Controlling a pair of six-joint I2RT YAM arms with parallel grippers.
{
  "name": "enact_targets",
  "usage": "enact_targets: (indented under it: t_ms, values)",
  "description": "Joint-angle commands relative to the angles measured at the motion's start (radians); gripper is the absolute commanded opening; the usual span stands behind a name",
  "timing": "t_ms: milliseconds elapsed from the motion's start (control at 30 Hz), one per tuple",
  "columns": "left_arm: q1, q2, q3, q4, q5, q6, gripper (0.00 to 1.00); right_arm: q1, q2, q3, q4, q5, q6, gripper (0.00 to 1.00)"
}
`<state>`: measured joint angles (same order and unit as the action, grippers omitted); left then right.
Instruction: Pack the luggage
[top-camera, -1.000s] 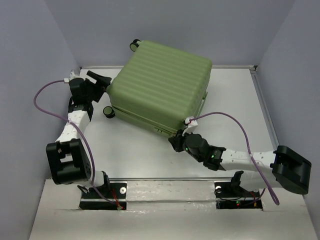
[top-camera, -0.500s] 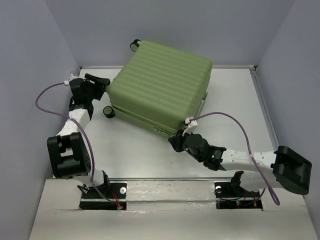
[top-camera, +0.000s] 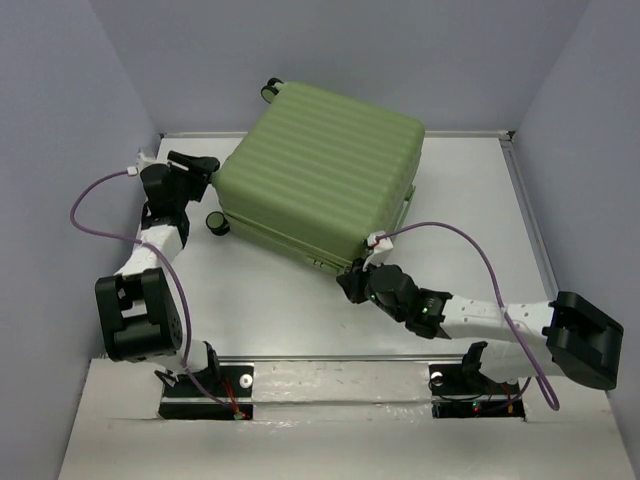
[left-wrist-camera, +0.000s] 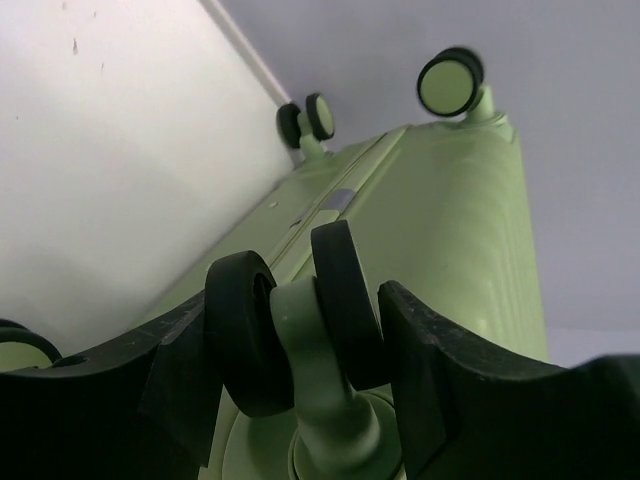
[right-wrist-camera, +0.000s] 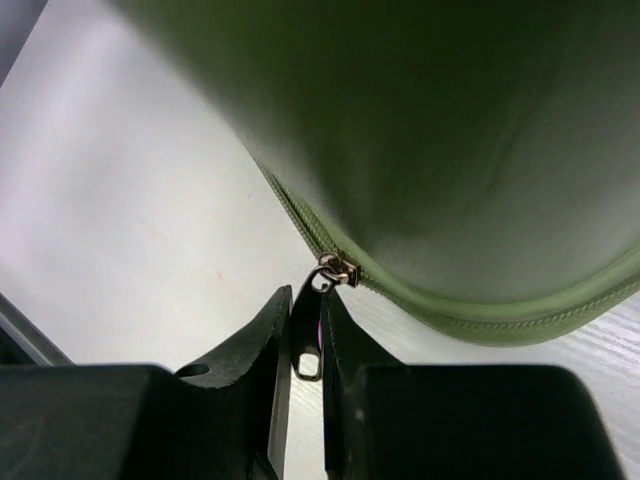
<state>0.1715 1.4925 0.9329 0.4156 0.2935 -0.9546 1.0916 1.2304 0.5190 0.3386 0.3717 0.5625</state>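
The luggage (top-camera: 322, 170), a closed olive-green ribbed suitcase, lies flat at the back middle of the table. My left gripper (top-camera: 207, 168) is at its left corner; in the left wrist view the fingers (left-wrist-camera: 440, 370) close around a twin black wheel (left-wrist-camera: 290, 330) on its green stem. My right gripper (top-camera: 350, 280) is at the suitcase's near edge. In the right wrist view it is shut on the black zipper pull (right-wrist-camera: 309, 335), which hangs from the slider (right-wrist-camera: 338, 268) on the green zipper line. The lining is hidden.
Another black wheel (top-camera: 217, 223) rests on the table near the left gripper, and one (top-camera: 269, 90) sticks out at the back. Grey walls enclose the white table (top-camera: 470, 190) on three sides. Purple cables loop from both wrists.
My left gripper has shifted slightly toward the suitcase's left corner. The right gripper and the suitcase have barely moved.
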Motion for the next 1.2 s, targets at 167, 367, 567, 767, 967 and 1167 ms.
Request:
enact_targets:
  t_ms: [167,367,567,767,967,1167]
  values:
    - [-0.003,-0.403,-0.339,0.232,-0.077,0.034,0.06,-0.245,-0.055,0.099,0.057,-0.226,-0.055,0.07]
    - [-0.114,-0.612,-0.522,0.197,-0.086,0.053,0.06,-0.38,-0.131,0.099,0.007,-0.319,-0.102,0.07]
    - [-0.381,-0.885,-0.68,0.095,-0.201,0.021,0.06,-0.537,-0.091,0.144,-0.027,-0.45,-0.164,0.07]
    - [-0.48,-0.969,-0.669,0.01,-0.283,0.066,0.06,-0.581,-0.164,0.132,-0.117,-0.534,-0.178,0.07]
    - [-0.469,-0.927,-0.424,-0.199,-0.491,0.172,0.56,-0.581,-0.267,0.02,-0.156,-0.49,-0.125,0.07]
    - [-0.318,-0.769,-0.278,-0.278,-0.377,0.125,0.97,-0.581,-0.278,0.012,-0.185,-0.505,-0.134,0.07]
